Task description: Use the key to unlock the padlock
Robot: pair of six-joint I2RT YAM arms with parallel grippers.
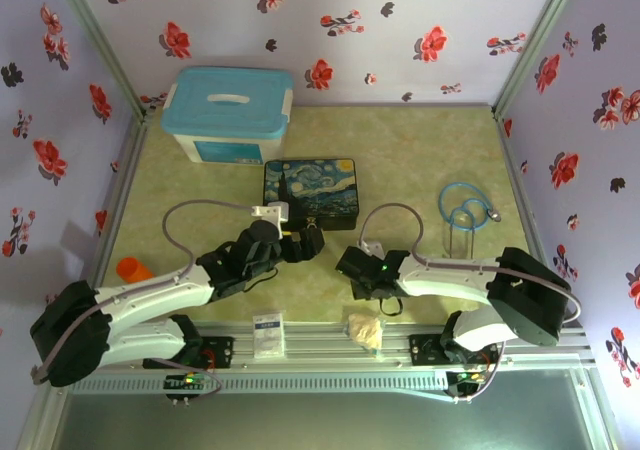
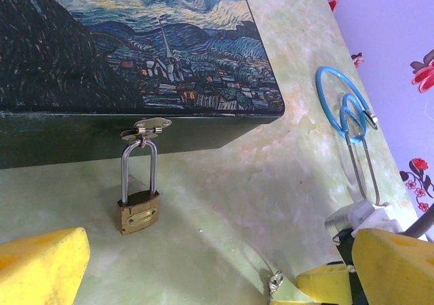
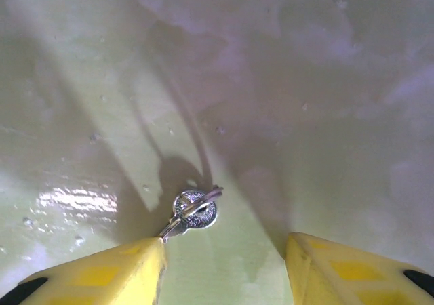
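Yellow fingers [image 3: 102,278] of the right tool [image 3: 224,264] stand wide apart, gripping nothing, cut off at the frame's bottom. The key [image 3: 195,211] lies flat on the desk [image 3: 305,81] between them; whether its tip touches one finger is unclear. The left tool [image 2: 220,254] is also wide and empty. Its camera shows the padlock [image 2: 139,211], shackle shut, hooked on the clasp [image 2: 150,125] at the starry box's [image 2: 135,41] near side, body on the desk. From above, the left arm [image 1: 250,255] covers that spot.

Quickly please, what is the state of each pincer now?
Left pincer: open, holding nothing.
Right pincer: open, the key lying ungrasped between its fingers.
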